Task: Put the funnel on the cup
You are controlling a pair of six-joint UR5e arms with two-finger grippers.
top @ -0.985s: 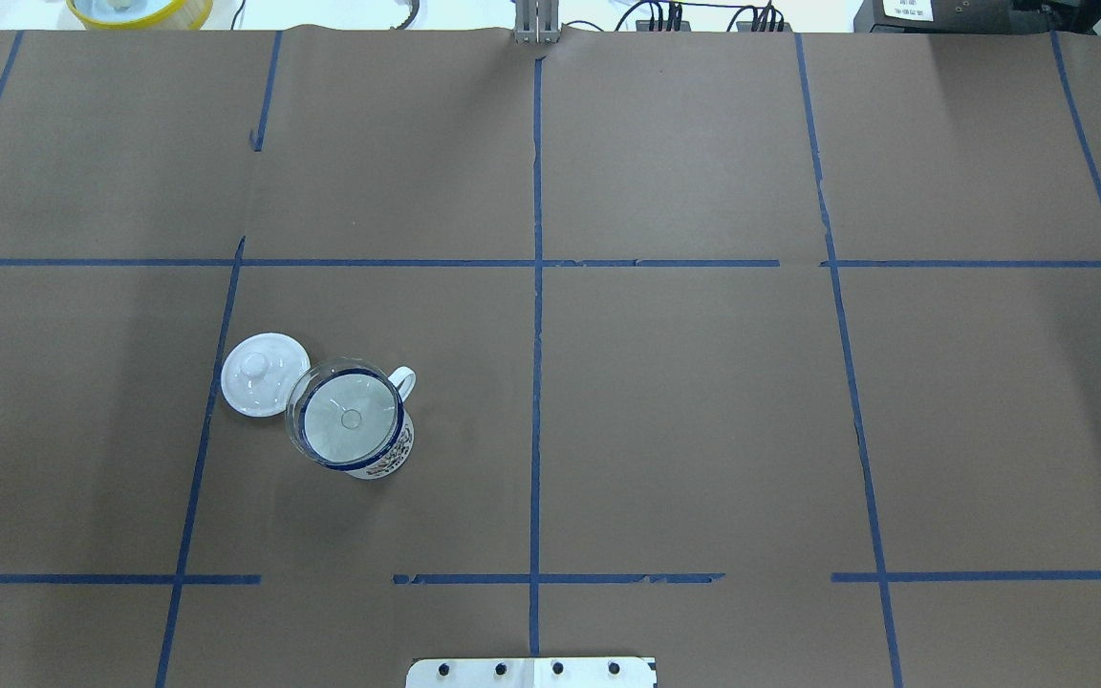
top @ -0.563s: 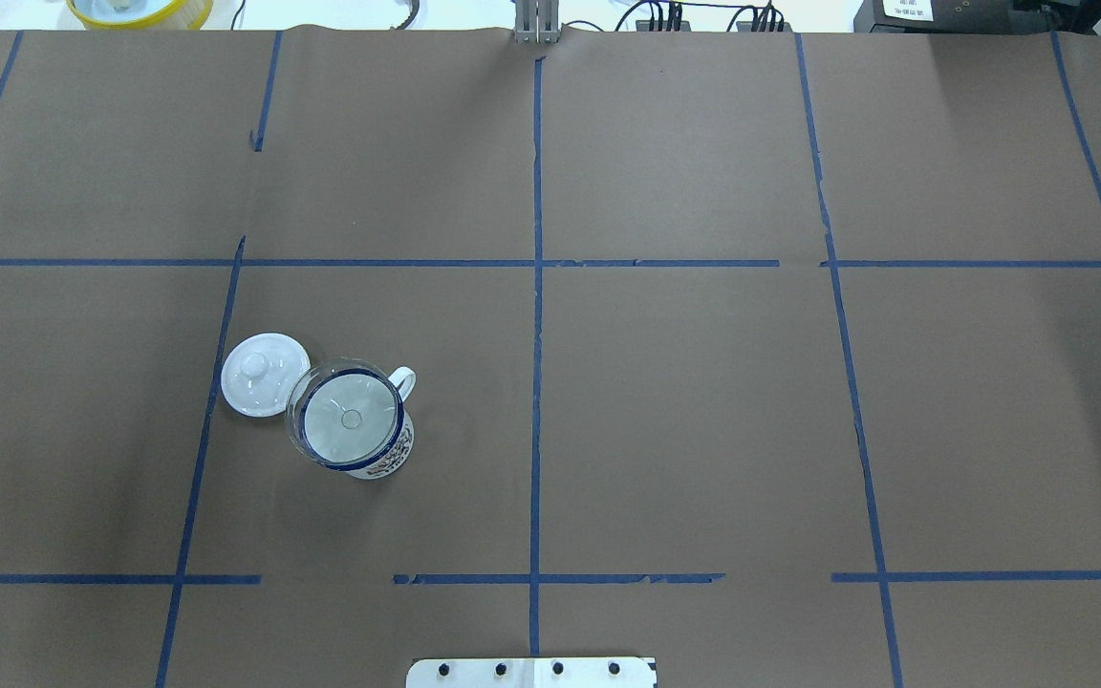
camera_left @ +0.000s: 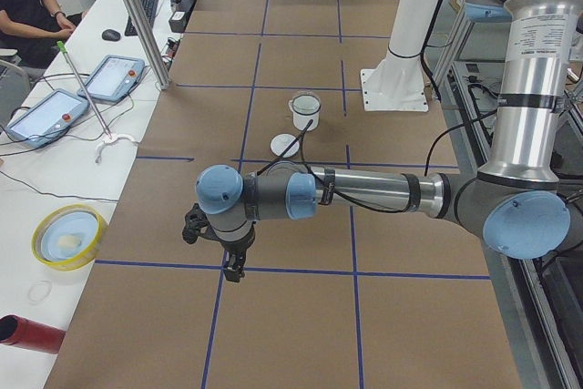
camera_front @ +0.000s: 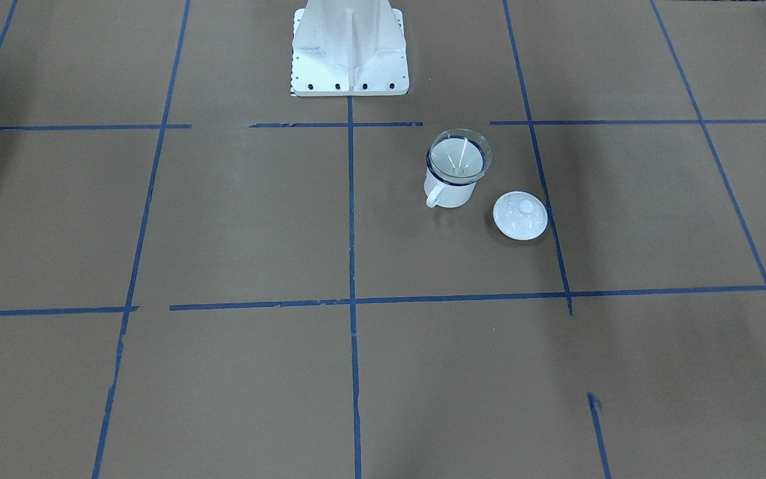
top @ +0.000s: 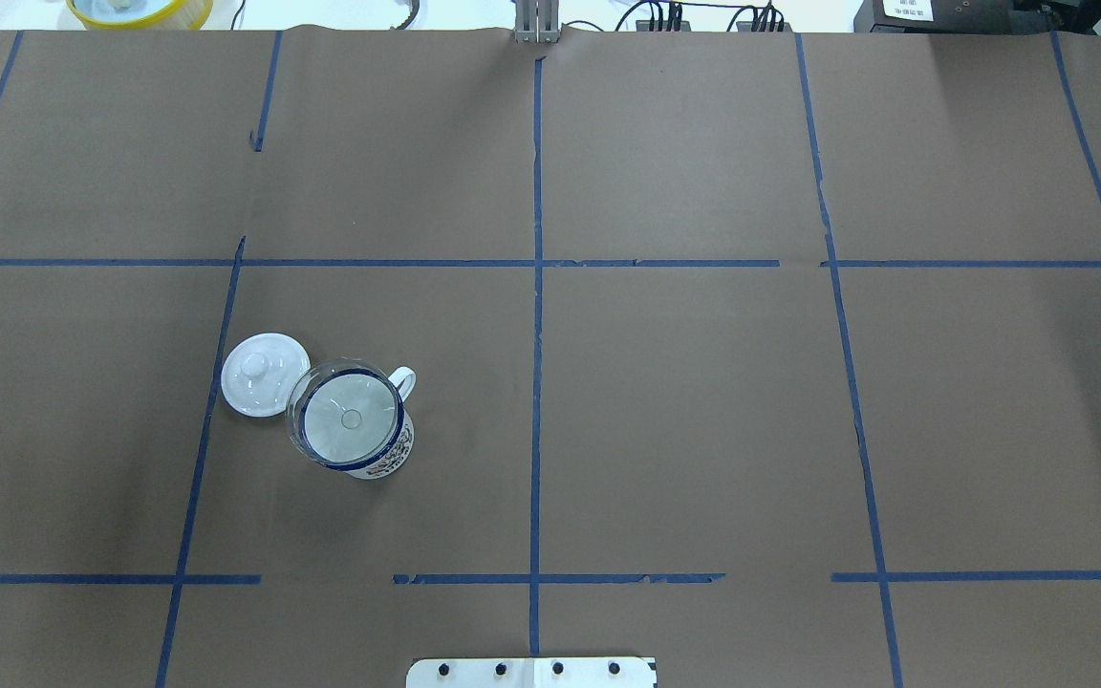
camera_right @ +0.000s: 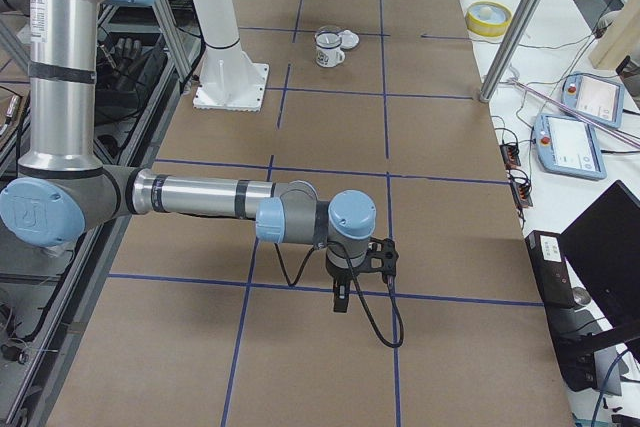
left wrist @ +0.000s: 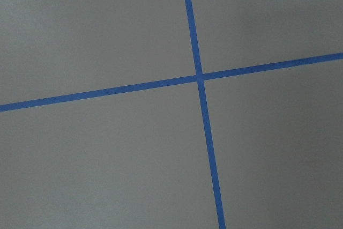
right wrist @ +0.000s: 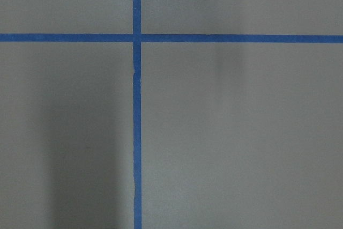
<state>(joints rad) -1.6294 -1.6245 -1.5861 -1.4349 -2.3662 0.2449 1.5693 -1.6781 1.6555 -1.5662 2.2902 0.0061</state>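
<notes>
The clear funnel (top: 345,417) sits upright in the mouth of the white mug with the dark blue rim (top: 392,460), left of the table's middle line. Its bowl rests on the rim and its stem points down inside. Both also show in the front view, the funnel (camera_front: 460,157) on the cup (camera_front: 450,193). The left gripper (camera_left: 232,271) shows only in the exterior left view, far from the cup (camera_left: 305,112), above a tape cross. The right gripper (camera_right: 340,303) shows only in the exterior right view, far from the cup (camera_right: 328,48). Both grippers are open.
A round white knobbed lid (top: 264,374) lies on the table touching distance left of the mug. The robot's white base (camera_front: 350,53) stands at the near middle edge. A yellow bowl (top: 140,10) sits beyond the far edge. An operator and tablets (camera_left: 114,77) are at the side bench.
</notes>
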